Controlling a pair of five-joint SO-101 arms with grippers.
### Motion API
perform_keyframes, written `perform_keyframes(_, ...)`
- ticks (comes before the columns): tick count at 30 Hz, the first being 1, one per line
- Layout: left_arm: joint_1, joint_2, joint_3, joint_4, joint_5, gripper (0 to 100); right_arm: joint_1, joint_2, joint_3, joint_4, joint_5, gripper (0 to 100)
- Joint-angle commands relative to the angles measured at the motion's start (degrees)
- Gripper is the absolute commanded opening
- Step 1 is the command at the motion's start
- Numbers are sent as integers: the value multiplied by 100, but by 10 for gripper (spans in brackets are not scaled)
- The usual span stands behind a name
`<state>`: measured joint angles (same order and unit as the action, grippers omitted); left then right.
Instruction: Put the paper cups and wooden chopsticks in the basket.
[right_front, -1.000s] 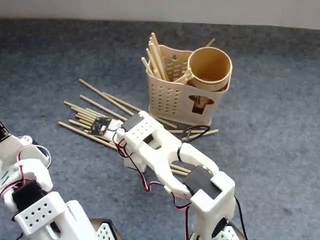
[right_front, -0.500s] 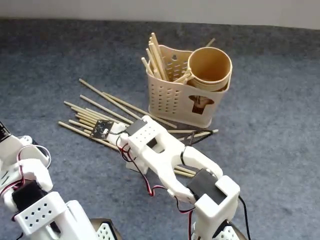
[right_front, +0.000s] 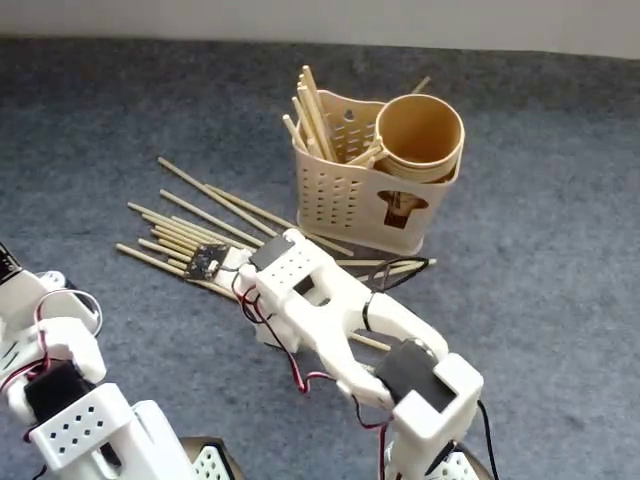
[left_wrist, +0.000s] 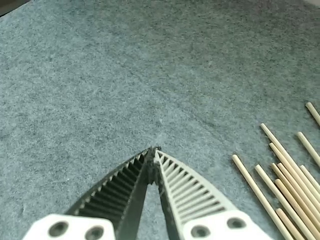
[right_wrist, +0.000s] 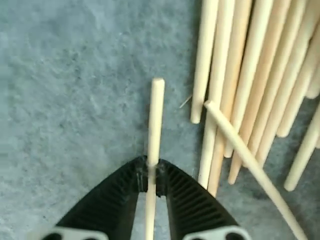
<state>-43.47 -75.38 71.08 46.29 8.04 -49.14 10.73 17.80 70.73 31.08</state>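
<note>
- R gripper (right_wrist: 150, 172) clamped on one wooden chopstick (right_wrist: 156, 120); stick's long axis in line w/ jaws, free end pointing straight ahead
- L gripper (left_wrist: 154, 150) tips together, nothing held
- Loose chopsticks (right_front: 190, 230) fanned beside basket (right_front: 345, 195); paper cup (right_front: 420, 135) inside it

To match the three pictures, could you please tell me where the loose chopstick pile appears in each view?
High view: the pile lies on the grey carpet, left of the basket.
Left wrist view: its ends lie beside the shut left gripper.
Right wrist view: it lies beside the chopstick that the right gripper holds.
Shared landmark: the grey carpet.
</note>
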Motion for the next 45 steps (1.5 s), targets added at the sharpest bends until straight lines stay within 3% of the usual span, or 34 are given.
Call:
perform_keyframes(1,145,-66,-13,-123,26,11,-136,-1103,-75,251,70,5)
perform_keyframes(15,145,-66,-13,-123,26,11,-92,-3960,629,207,26,5)
perform_keyframes(19,145,-66,-13,-123,35,11,101,-4866,593,207,-448,5)
perform_keyframes(24,145,-66,-13,-123,35,11,409,-5851,576,110,-527,5)
perform_keyframes(35,145,-66,-4,-114,35,11,1182,-6879,576,-1789,-536,5)
perform_keyframes(45,119,-66,-4,-114,35,11,1719,-6853,585,-4479,-1046,5)
